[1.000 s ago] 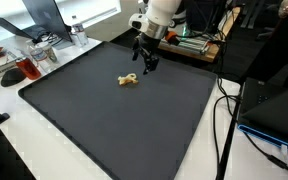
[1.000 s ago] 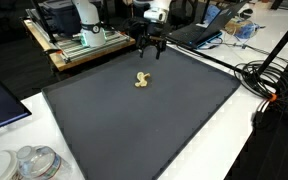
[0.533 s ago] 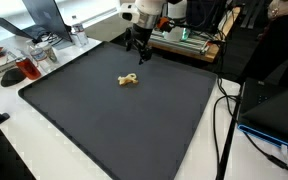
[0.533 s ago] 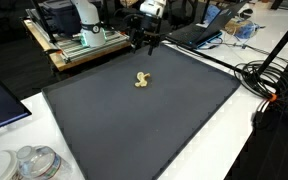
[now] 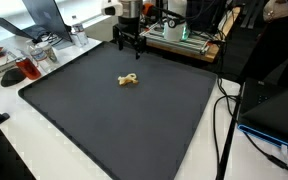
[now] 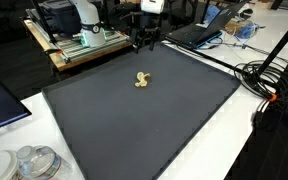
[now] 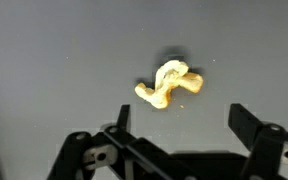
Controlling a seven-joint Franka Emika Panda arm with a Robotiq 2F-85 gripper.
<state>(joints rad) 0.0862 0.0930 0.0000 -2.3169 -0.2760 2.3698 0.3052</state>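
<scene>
Well, the tool point(image 7: 182, 120) hangs wide open, apart from a twisted, knobbly pale-yellow lump point(image 7: 167, 86) on a matte dark mat point(image 7: 44, 60).

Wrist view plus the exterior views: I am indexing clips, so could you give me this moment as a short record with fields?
surface: dark mat on a white table
tool: open, holding nothing, above the mat near its far edge
nearest thing: yellowish twisted piece, lying on the mat, apart from the tool
wrist view: the piece lies ahead of the open jaws, touching neither
off the mat: clear containers on the table by a corner
</scene>
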